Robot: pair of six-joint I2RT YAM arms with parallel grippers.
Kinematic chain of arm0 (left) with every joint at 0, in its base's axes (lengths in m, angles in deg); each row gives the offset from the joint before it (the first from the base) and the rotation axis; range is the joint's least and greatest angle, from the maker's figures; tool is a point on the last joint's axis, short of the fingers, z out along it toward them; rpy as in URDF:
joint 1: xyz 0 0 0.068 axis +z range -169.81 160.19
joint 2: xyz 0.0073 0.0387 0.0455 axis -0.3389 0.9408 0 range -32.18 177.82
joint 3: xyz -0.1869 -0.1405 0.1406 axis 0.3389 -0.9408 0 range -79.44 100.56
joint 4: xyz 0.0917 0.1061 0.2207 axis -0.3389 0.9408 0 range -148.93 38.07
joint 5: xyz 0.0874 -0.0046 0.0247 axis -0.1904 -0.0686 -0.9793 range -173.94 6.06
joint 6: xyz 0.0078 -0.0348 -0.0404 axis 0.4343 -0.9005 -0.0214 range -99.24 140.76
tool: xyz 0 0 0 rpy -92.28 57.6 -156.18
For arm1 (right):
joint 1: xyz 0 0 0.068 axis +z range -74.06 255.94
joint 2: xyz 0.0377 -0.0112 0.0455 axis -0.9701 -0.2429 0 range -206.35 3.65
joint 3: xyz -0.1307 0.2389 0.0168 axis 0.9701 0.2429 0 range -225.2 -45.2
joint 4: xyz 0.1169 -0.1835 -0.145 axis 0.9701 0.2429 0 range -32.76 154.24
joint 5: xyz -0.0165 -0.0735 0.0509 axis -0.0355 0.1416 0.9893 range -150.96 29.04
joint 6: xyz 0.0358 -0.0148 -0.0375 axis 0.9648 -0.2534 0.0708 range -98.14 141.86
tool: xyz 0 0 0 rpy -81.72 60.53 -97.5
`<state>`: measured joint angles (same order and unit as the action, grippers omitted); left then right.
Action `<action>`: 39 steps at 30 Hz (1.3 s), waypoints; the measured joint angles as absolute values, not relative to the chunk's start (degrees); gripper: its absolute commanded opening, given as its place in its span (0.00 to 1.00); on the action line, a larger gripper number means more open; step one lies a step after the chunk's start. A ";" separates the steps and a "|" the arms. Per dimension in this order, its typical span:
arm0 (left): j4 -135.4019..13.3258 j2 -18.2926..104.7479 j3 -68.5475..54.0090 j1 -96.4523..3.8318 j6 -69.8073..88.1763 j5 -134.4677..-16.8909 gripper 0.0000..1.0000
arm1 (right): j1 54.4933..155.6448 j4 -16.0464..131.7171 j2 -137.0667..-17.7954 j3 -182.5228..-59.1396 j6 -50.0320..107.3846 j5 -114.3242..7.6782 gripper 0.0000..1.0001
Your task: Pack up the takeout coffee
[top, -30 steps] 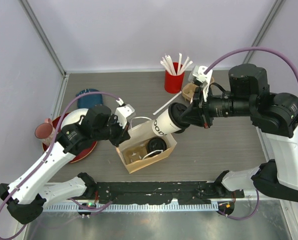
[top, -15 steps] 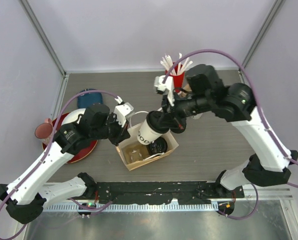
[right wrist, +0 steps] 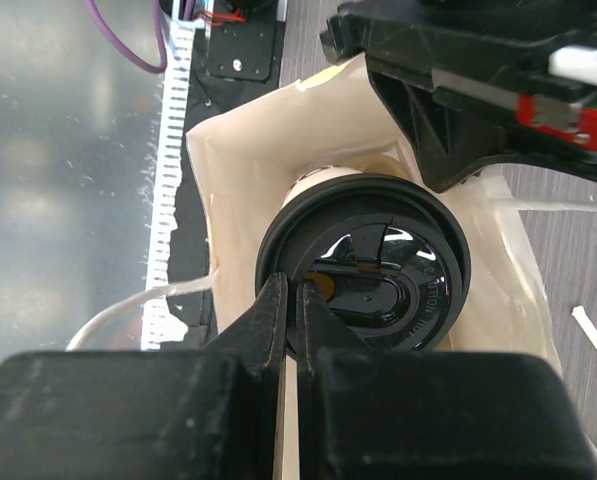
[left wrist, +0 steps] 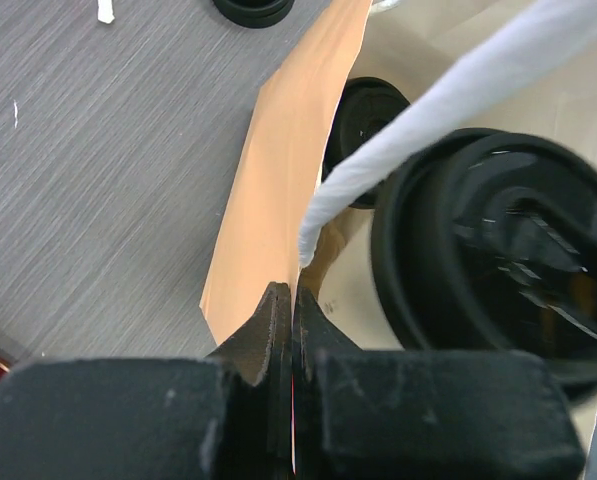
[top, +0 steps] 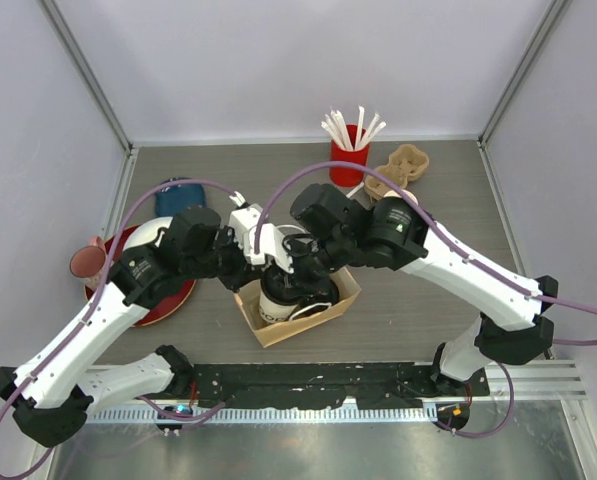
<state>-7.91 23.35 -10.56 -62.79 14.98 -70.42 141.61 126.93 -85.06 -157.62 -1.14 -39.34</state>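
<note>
A brown paper bag point(top: 290, 328) stands open in the middle of the table. My right gripper point(right wrist: 296, 290) is shut on the rim of a takeout coffee's black lid point(right wrist: 378, 265). That white cup point(top: 274, 306) stands upright inside the bag, under the right gripper point(top: 284, 270). A second black-lidded cup point(left wrist: 366, 112) sits deeper in the bag. My left gripper point(left wrist: 294, 300) is shut on the bag's left edge point(left wrist: 278, 170), next to its white handle point(left wrist: 428, 120). In the top view the left gripper point(top: 246, 262) is at the bag's back-left corner.
A red cup of white straws point(top: 348, 162) and a cardboard cup carrier point(top: 400, 168) stand at the back. A red plate point(top: 170, 296), a pink cup point(top: 86, 262) and a blue object point(top: 175, 188) lie at the left. A loose black lid point(left wrist: 253, 10) lies beyond the bag.
The right arm has swung left from the table's right side, turned the cup upright and brought it down into the bag. The left gripper has kept its hold on the bag's edge.
</note>
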 measured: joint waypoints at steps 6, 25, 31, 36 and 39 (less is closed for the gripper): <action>-7.89 23.26 -10.58 -62.79 14.68 -70.38 0.26 | 141.55 123.17 -84.95 -150.62 -3.33 -40.78 0.01; 3.54 21.80 -1.51 -61.20 13.82 -70.88 0.45 | 141.96 123.94 -90.59 -156.59 -9.10 -40.28 0.01; 5.12 20.03 -4.59 -56.43 10.15 -70.23 0.38 | 142.73 126.54 -93.54 -158.16 -13.12 -39.69 0.01; 4.86 19.46 -6.43 -55.03 8.62 -69.61 0.37 | 143.21 127.50 -93.47 -157.53 -14.93 -39.69 0.01; 4.79 18.61 -7.58 -54.99 8.54 -69.31 0.38 | 143.82 128.07 -93.49 -157.36 -15.59 -39.90 0.01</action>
<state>4.79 18.61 -7.58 -54.99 8.54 -69.31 143.82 128.07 -93.49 -157.36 -15.59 -39.90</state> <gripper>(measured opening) 0.376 0.065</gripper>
